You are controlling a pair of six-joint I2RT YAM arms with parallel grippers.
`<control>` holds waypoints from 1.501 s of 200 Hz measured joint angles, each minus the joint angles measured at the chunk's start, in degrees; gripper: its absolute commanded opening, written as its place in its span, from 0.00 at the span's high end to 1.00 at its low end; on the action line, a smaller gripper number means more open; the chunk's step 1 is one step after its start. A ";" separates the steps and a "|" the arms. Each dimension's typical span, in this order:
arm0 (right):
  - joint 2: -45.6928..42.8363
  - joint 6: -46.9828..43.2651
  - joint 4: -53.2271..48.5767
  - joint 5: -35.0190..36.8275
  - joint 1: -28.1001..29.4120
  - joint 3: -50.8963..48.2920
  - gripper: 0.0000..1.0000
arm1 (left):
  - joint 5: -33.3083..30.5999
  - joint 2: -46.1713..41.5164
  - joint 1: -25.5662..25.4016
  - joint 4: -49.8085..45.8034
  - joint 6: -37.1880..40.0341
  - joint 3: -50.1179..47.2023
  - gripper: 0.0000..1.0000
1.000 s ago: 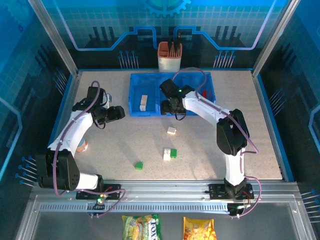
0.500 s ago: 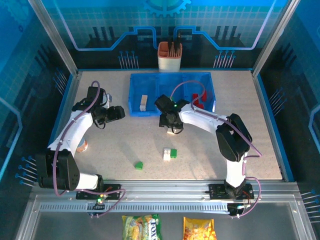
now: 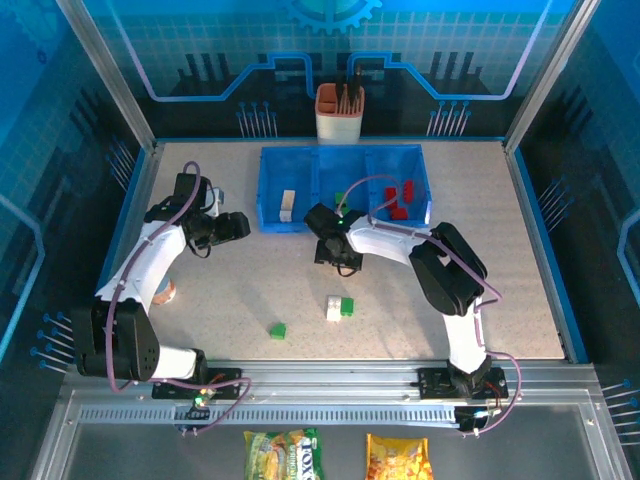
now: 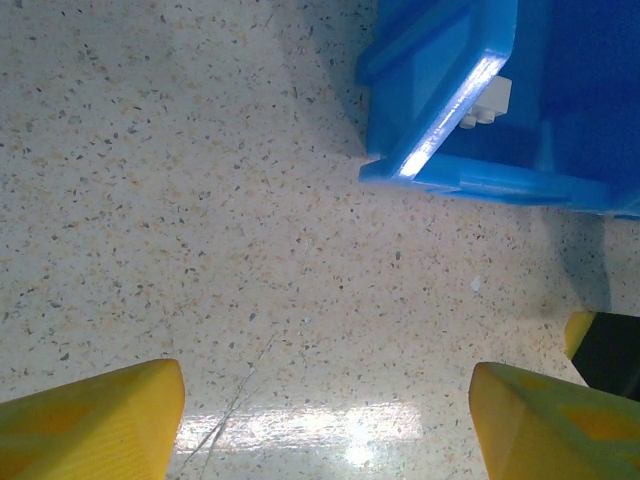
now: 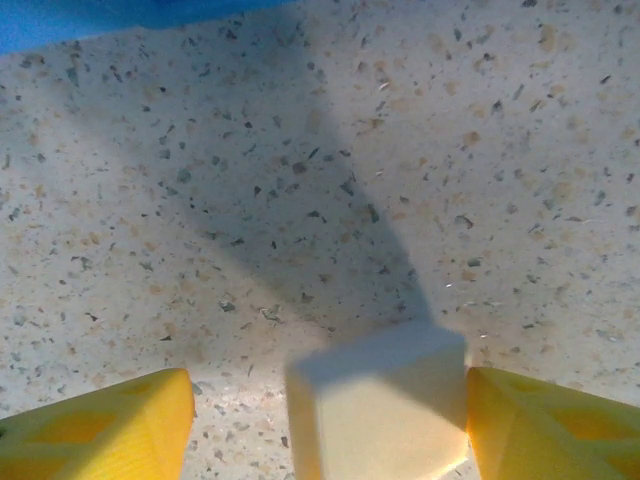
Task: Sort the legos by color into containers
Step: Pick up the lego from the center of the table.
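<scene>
Sorting scene, seen from above and from both wrists. The blue tray (image 3: 300, 151) lies at the far middle of the surface (image 3: 240, 290), with its three compartments side by side. A stored cream brick (image 3: 288, 205) lies in the left one, a stored green brick (image 3: 340, 198) in the middle one, and red bricks (image 3: 400, 198) in the right one. The right gripper (image 3: 340, 256) is low over the surface, just in front of the tray's middle compartment. In the right wrist view its yellow fingers (image 5: 100, 435) stand apart on either side of a loose cream brick (image 5: 380, 405). The finger on that view's right is at the brick's side, touching or nearly so. The other finger is apart from the brick, with bare surface between, so the brick is straddled but not clamped. The left gripper (image 3: 237, 225) hangs just left of the tray's near left corner. In the left wrist view its fingers (image 4: 90, 425) are spread wide over bare surface and hold nothing, and the tray corner ahead shows the stored cream brick through the wall. A cream-and-green pair (image 3: 334, 309) of bricks, touching each other, lies near the middle of the surface. A lone green brick (image 3: 277, 330) lies nearer the arm bases, to the pair's left. An orange-and-white cup (image 3: 340, 112) stands behind the tray. Two packets (image 3: 285, 455) lie in front of the arm bases.
</scene>
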 measured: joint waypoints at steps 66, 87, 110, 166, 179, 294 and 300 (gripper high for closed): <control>1.36 0.83 -0.07 0.79 0.00 0.00 0.36 | 0.00 0.00 0.00 0.00 0.11 0.00 0.24; 1.31 0.96 -0.11 0.98 0.00 -0.26 0.39 | 0.02 0.00 0.00 0.00 0.11 0.00 0.24; 1.09 1.01 -0.11 1.14 0.00 -0.55 0.39 | 0.02 0.00 0.00 0.00 0.11 0.00 0.24; 1.57 -6.34 -1.16 -0.68 0.39 1.05 0.34 | 0.02 0.00 0.00 0.00 0.11 0.00 0.24; 1.88 -7.98 -1.55 -0.68 0.70 1.38 0.36 | 0.00 0.00 0.00 -0.02 0.11 0.00 0.24; 1.70 -10.64 -1.88 -1.95 0.92 1.33 0.52 | 0.02 0.00 0.00 0.00 0.11 0.00 0.24; 1.66 -10.62 -2.03 -1.95 1.01 1.40 0.52 | 0.00 0.00 0.00 0.00 0.11 0.00 0.24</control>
